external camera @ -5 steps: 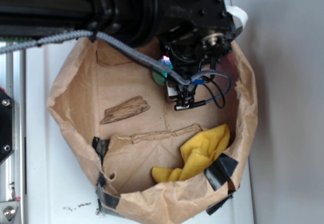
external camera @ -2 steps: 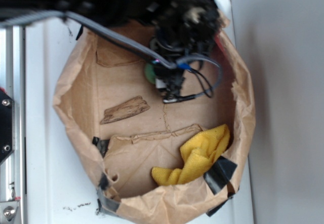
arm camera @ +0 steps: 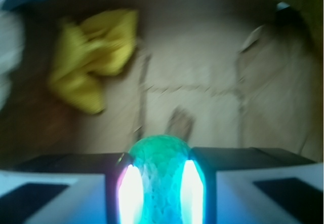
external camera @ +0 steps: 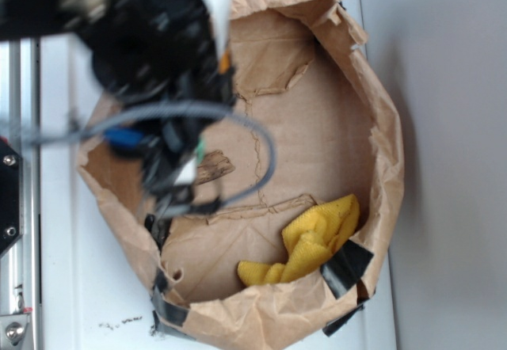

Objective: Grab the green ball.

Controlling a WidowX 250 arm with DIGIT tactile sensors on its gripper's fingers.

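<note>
In the wrist view the green ball [arm camera: 161,155] sits squeezed between the two dark jaws of my gripper [arm camera: 161,183]. Its dimpled surface glows under bright light on both sides, and it hangs above the bag floor. From the exterior view my gripper [external camera: 178,185] is a blurred black mass over the left part of the paper bag [external camera: 380,128]. Only a thin green sliver of the ball [external camera: 200,150] shows beside the fingers. The gripper is shut on the ball.
A yellow cloth [external camera: 318,237] lies bunched at the bag's front right, also visible as the yellow cloth [arm camera: 93,57] in the wrist view. A piece of wood [external camera: 215,166] lies on the bag floor beside the gripper. Black tape [external camera: 345,266] patches the rim. A metal rail [external camera: 16,207] runs along the left.
The arm has swung from the bag's back right across to its left side, carrying the green ball away from where it lay. The cloth and wood have not moved.
</note>
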